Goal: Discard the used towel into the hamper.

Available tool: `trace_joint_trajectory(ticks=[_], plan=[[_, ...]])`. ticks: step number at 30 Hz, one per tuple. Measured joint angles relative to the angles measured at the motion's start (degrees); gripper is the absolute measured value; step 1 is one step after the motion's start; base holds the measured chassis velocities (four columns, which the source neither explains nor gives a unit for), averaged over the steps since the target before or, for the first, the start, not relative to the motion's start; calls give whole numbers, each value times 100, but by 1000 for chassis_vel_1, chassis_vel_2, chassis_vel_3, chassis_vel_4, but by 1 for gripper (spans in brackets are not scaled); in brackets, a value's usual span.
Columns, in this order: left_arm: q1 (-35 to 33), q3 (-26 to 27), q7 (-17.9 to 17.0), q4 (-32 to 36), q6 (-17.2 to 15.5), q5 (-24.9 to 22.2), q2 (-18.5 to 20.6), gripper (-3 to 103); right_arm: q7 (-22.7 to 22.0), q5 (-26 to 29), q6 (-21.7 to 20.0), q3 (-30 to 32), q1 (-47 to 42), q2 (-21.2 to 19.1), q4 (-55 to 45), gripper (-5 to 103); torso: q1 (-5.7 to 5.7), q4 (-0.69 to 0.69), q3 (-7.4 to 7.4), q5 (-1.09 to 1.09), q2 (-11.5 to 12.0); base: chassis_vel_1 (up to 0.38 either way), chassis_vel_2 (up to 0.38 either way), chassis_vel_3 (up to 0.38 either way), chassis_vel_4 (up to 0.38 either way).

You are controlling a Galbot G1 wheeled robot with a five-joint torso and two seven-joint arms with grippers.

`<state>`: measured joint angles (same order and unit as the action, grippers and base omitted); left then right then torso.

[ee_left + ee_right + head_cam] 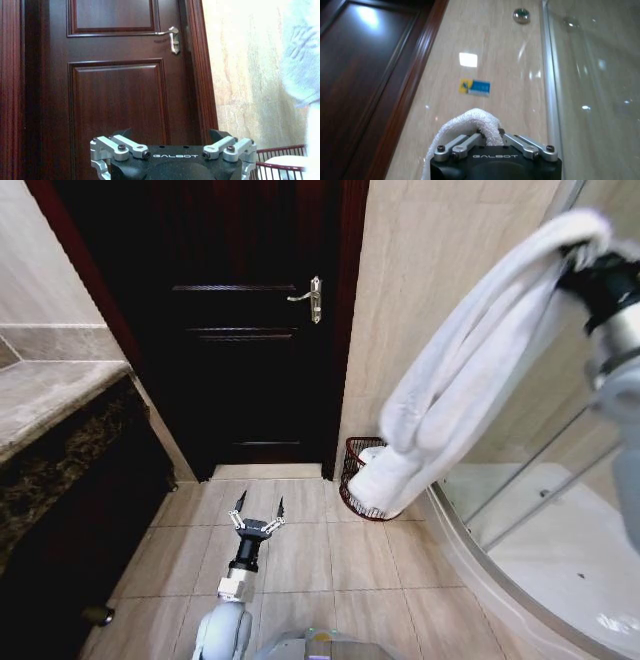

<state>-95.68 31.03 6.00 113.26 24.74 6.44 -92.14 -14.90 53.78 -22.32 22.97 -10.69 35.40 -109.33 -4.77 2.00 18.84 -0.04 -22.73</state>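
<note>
Above hamper (355,472), towel (470,370) in right claw (580,255).

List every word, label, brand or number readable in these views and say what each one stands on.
"GALBOT": on the black body of the left gripper, in the left wrist view.
"GALBOT": on the black body of the right gripper, which clamps the towel.
Small blue and yellow sticker on the tiled wall beside the shower glass: too blurred to read.
Nothing else carries text.

open floor (300,550) before hamper (352,470), wall (430,310) behind
</note>
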Motion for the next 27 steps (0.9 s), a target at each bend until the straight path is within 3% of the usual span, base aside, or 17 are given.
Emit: trace_joint_trajectory(ticks=[3, 4, 7, 11, 19, 27], plan=[[-21, 12, 3, 19, 2, 0, 0, 100, -72, 148, -42, -520, 540, 63, 325, 5, 0, 0, 1, 2, 2, 0, 0, 0, 0], [-38, 30, 4, 44, 2, -1, 0, 100, -117, 213, -78, -996, 1094, 194, 701, 5, 0, 2, 2, 11, 5, 0, 0, 0, 0], [-55, 51, 2, 74, 2, -23, 0, 100, -113, 165, -65, -1485, 1803, 429, 1260, 5, 0, 2, 1, 2, 5, 0, 0, 0, 0], [-43, 101, -20, 114, -8, -160, 0, 100, 102, -347, 47, -2217, 2935, 965, 2451, 5, 0, 3, 0, 5, 7, 0, 0, 0, 0], [-17, 139, -29, 117, -36, -304, 0, 100, 273, -761, -29, -2476, 3537, 1423, 3177, 5, 1, 0, -3, 4, 8, 0, 0, 0, 0], [19, 215, -29, 143, -120, -547, 12, 100, 313, -1035, -28, -2494, 3588, 1651, 3339, 5, 2, 1, -4, 5, 10, 0, 0, 0, 0]])
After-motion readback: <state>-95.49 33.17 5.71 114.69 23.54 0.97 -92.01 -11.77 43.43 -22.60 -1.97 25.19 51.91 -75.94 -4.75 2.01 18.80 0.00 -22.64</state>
